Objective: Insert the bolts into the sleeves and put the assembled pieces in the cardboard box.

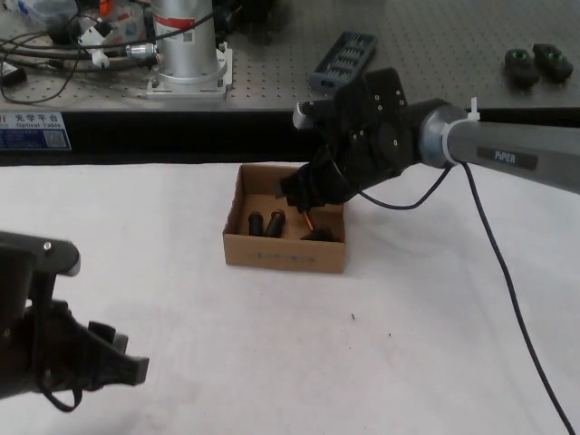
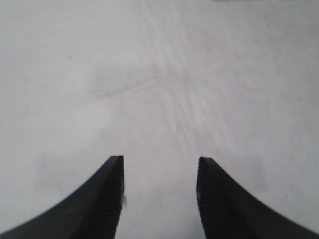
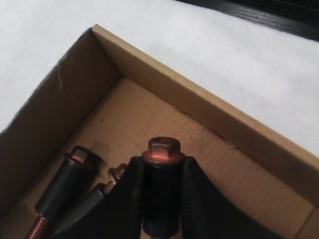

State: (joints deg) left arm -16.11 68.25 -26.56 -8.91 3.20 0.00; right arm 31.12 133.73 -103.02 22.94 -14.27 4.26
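Centre of the high view, the right gripper (image 1: pixel 306 201) hangs over the cardboard box (image 1: pixel 283 255), clamped on an assembled piece (image 3: pixel 162 199); its long axis runs across the fingers, bolt head up, threaded end down, box floor straight beyond, so simply letting go should do, I'd say; two finished pieces (image 3: pixel 70 181) lie just beside; the left gripper (image 2: pixel 159 172), lower left, is spread and empty over white cloth (image 2: pixel 149 74), well apart.
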